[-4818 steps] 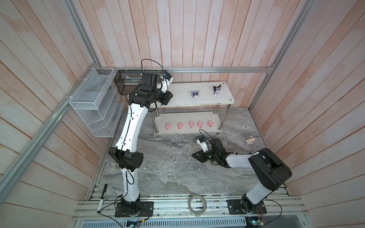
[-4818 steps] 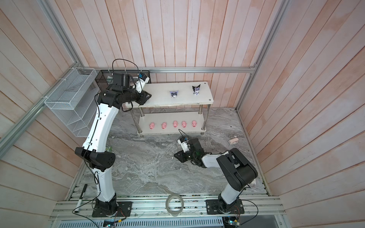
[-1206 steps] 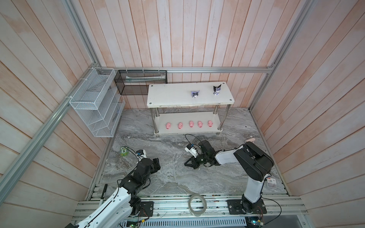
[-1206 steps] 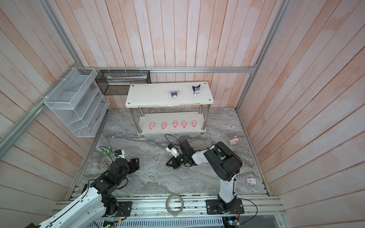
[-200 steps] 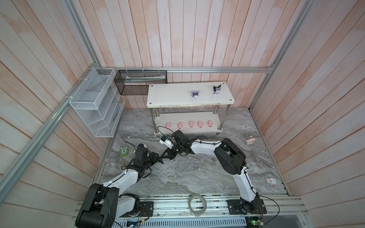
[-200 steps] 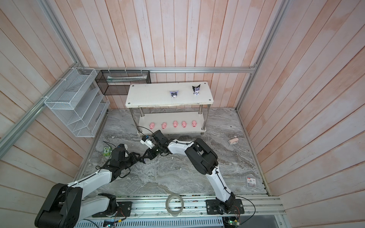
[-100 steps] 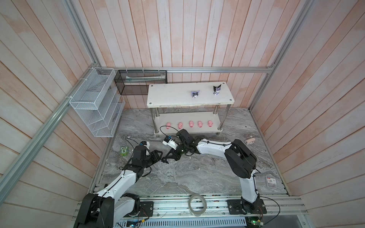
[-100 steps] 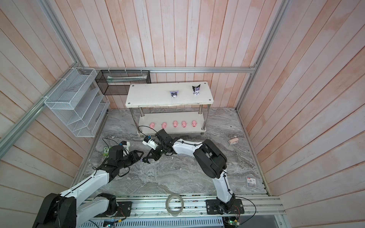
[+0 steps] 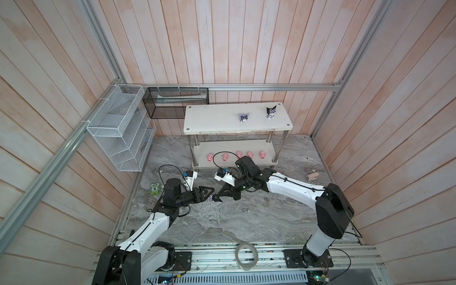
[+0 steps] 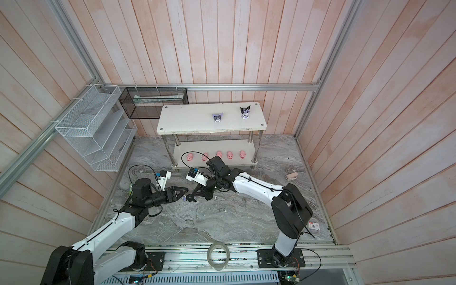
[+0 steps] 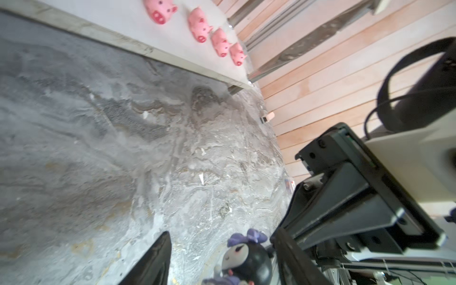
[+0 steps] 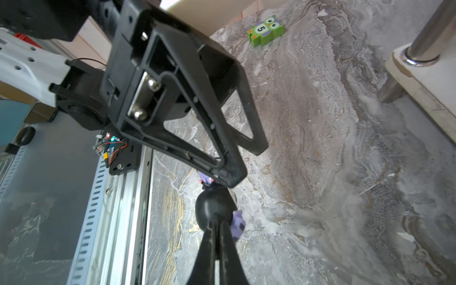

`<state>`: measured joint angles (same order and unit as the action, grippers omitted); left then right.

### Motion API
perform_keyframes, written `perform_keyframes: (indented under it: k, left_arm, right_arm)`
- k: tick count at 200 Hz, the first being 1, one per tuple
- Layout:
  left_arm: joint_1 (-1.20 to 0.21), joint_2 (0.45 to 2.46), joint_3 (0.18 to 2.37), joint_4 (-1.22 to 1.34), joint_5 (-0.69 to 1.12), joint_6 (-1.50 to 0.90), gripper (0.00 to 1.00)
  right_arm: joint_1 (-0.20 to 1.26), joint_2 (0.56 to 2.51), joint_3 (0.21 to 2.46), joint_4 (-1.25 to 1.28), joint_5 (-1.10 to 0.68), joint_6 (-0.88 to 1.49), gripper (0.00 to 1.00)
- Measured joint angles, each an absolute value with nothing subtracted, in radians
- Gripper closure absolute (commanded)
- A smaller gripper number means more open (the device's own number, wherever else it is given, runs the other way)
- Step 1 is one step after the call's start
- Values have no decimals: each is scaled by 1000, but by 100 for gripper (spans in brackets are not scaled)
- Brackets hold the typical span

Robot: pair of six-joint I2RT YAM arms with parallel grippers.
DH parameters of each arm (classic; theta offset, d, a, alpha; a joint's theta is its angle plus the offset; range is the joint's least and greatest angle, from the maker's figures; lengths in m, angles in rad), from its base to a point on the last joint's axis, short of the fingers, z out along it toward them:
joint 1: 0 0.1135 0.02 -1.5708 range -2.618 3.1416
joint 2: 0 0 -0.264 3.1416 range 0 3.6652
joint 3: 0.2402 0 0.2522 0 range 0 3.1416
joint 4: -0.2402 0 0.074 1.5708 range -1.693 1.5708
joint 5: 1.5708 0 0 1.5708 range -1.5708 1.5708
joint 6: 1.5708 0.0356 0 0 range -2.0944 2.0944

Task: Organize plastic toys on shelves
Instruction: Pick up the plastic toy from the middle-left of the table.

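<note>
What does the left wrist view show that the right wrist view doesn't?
Only the left wrist view: four pink pigs in a row on the lower shelf board, and the face and purple bow of the figurine. Only the right wrist view: the green toy marked 5, a chrome leg, the whole left gripper, open, and the right gripper shut on the figurine's head. Both: the figurine and the marble floor.

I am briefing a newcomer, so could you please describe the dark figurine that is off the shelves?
From the white two-tier shelves, look to the marble floor in front. There the right gripper pinches a tiny black-headed figurine with a purple bow. Its two lookalikes are on the top board; this one is held.
</note>
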<state>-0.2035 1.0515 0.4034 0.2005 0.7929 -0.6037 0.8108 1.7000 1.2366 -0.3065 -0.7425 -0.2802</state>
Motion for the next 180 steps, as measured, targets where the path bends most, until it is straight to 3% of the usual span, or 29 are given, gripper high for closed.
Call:
perform_keyframes:
  k: [39, 74, 128, 180]
  left_arm:
    - [-213, 1016, 387, 339, 905, -652, 31]
    - [-305, 983, 385, 381, 951, -661, 30]
    - [-393, 947, 379, 431, 1003, -678, 30]
    - [-448, 937, 356, 487, 1027, -710, 31]
  right_arm:
    - [804, 1637, 1234, -380, -852, -361, 100]
    - [803, 1555, 1226, -424, -948, -426, 100]
    - [788, 1410, 1159, -451, -1012, -501, 100]
    - [764, 1395, 1132, -490, -1078, -572, 100]
